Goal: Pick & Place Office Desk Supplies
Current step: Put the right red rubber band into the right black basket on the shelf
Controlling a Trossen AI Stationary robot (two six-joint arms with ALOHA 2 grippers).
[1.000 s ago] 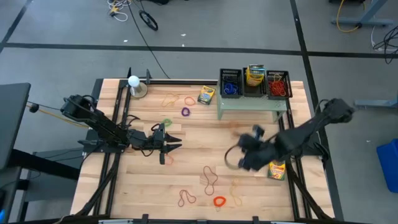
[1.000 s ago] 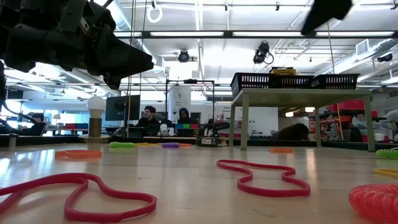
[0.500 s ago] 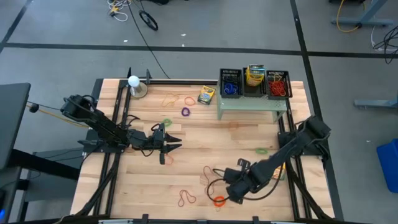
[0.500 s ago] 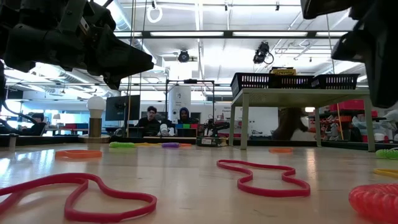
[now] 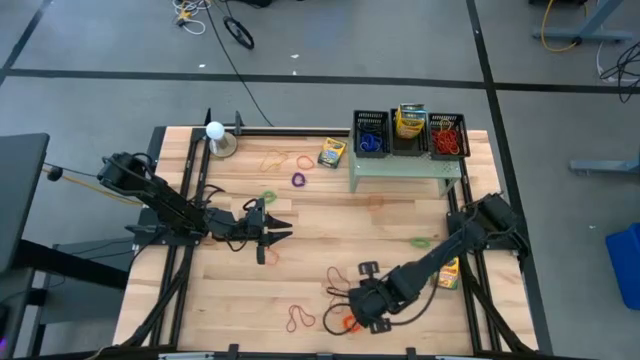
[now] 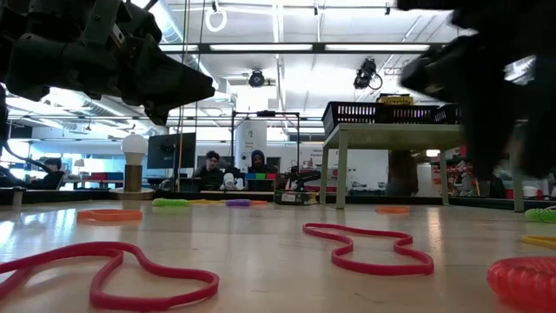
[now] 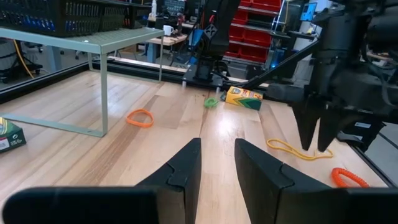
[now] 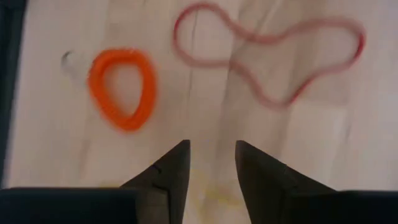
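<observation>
the right gripper [image 5: 362,312] had swung down from mid-table to the near edge within the last second, and its fingers had gone from closed to parted with nothing between them. it hung just above the ribbed orange plastic ring [image 8: 121,87], with the looping red rubber band [image 8: 273,59] beside it. that reads as the approach to a fresh pick, most likely the orange ring.

the left gripper [image 5: 270,231] had not moved; it waited over the left middle of the wooden table [image 5: 400,225], fingers partly parted and empty.

the three black mesh bins [image 5: 410,135] sat on the pale green stand [image 5: 400,170] at the far side, already holding blue rings, crayon boxes and red bands. loose supplies lay around: a yellow-and-green crayon box [image 5: 446,272] under the right arm, a second crayon box [image 5: 331,152], a purple ring [image 5: 298,180] and a green ring [image 5: 420,242]. the red band lay close enough to be snagged.
</observation>
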